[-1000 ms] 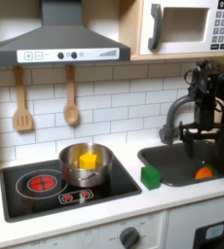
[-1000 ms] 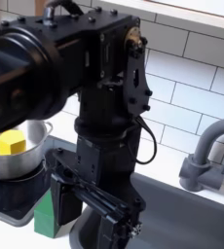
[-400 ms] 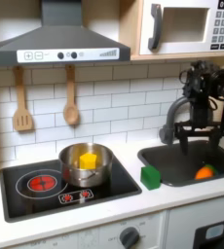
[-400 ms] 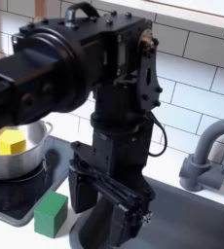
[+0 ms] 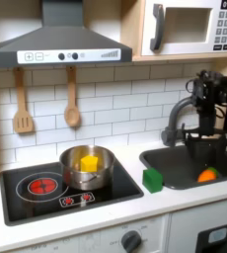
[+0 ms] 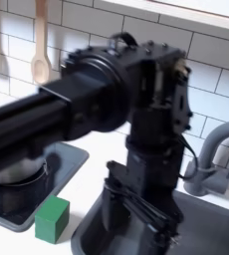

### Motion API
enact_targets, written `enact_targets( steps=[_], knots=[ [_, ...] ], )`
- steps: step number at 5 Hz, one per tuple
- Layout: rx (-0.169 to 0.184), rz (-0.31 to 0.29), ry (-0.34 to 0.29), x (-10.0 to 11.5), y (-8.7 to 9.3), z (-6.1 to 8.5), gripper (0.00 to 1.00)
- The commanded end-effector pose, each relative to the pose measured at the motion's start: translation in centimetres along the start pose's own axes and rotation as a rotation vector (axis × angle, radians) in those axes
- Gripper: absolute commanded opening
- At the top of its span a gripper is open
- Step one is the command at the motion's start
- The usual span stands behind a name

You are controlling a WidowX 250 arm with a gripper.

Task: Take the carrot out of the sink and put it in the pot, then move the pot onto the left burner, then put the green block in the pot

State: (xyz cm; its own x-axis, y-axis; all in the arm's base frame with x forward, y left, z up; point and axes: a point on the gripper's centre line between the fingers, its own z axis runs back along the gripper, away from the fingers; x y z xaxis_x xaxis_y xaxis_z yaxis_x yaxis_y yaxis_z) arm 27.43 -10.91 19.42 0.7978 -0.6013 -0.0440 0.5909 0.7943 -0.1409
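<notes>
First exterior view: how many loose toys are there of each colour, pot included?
Orange: 1, the carrot in the sink
Green: 1, the green block
Yellow: 1, the yellow block in the pot
Silver: 1, the pot
Total: 4

White tiled wall [image 5: 106, 99]; grey range hood [image 5: 58, 40]
</notes>
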Motion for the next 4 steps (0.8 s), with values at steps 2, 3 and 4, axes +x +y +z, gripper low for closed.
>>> enact_targets(
  steps=[2,3,4],
  knots=[
    [-0.003,0.033,-0.038,3.7,0.3,-2.1,1.00],
    [-0.015,0.049,-0.069,4.8,0.8,-3.1,1.00],
    [-0.045,0.051,-0.096,5.9,0.5,-3.9,1.00]
  ],
)
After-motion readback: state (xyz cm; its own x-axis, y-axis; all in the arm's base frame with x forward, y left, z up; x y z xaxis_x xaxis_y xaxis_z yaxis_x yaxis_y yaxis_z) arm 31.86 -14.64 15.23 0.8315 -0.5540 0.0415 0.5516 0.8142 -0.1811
